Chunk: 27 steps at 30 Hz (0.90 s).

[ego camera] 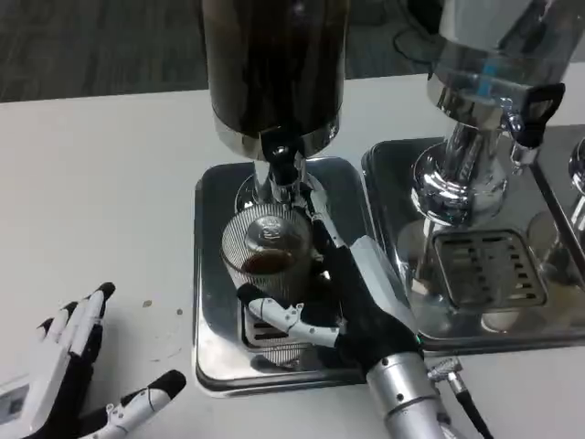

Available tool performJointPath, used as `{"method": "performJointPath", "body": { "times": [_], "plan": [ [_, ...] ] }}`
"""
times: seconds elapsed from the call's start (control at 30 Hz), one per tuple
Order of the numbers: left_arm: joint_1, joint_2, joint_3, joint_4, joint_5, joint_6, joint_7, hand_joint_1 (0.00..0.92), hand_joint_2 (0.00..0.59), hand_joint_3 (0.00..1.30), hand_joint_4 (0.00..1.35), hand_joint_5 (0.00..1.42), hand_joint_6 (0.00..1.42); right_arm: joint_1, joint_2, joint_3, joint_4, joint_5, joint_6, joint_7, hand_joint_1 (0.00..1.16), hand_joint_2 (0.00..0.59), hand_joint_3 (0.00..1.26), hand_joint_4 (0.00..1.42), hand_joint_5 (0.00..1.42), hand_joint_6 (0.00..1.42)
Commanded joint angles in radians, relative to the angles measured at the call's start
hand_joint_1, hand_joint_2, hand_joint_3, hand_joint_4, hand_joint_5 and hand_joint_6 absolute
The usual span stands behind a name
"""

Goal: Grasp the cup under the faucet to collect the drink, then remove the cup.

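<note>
Left hand (pixel 69 370) lies flat on the white table (pixel 101 210), well left of the cup (pixel 265 251), fingers spread wide, holding nothing. The cup stands on the steel tray (pixel 212 274) right under the faucet (pixel 281 169); right hand (pixel 352 306) wraps it.

From my remote seat I see a white table (pixel 101 174), with grey carpet (pixel 91 41) behind it patterned in faint streaks. The cup (pixel 265 247) is clear glass with fine vertical ribbing, and the drink (pixel 266 263) inside is dark brown. The faucet (pixel 279 160) above it is shiny silver with a black handle, under a dispenser tank (pixel 274 64) filled dark brown, almost black. The tray (pixel 215 274) is mirror-bright steel. My right hand (pixel 352 302) is black across the palm, with white and black fingers; my left hand (pixel 69 366) has white fingers tipped black. A second dispenser (pixel 475 82) is silver and clear, with a blue streak.
</note>
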Motion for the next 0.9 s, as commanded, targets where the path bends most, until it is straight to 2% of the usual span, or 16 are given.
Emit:
{"method": "performJointPath", "body": {
  "times": [0.03,0.4,0.57,0.77,0.9],
  "plan": [
    [0.014,0.012,0.006,-0.017,-0.01,0.01,-0.007,0.0,0.114,0.0,0.0,0.0,0.0,-0.006,0.019,0.006,0.037,0.025,0.034,0.053,0.7,0.174,0.0,0.12,0.26,0.55],
    [0.015,0.013,0.0,-0.022,-0.021,0.013,-0.012,0.0,0.121,0.0,0.0,0.0,0.0,0.006,0.024,0.0,0.037,0.035,0.019,0.042,0.75,0.164,0.0,0.28,0.46,0.79],
    [0.016,0.013,0.004,-0.015,-0.032,0.013,-0.017,0.0,0.123,0.0,0.0,0.0,0.0,0.016,0.039,-0.013,0.046,0.052,0.01,0.035,0.76,0.169,0.03,0.33,0.5,0.81],
    [0.025,0.013,0.01,-0.021,-0.038,0.013,-0.017,0.0,0.124,0.0,0.0,0.0,0.0,0.014,0.038,-0.01,0.048,0.036,0.003,0.013,0.78,0.164,0.04,0.35,0.53,0.85],
    [0.031,0.014,0.01,-0.026,-0.041,0.014,-0.019,0.0,0.125,0.0,0.0,0.0,0.0,0.022,0.038,-0.008,0.042,0.029,-0.009,-0.013,0.8,0.161,0.08,0.38,0.58,0.93]
  ]
}}
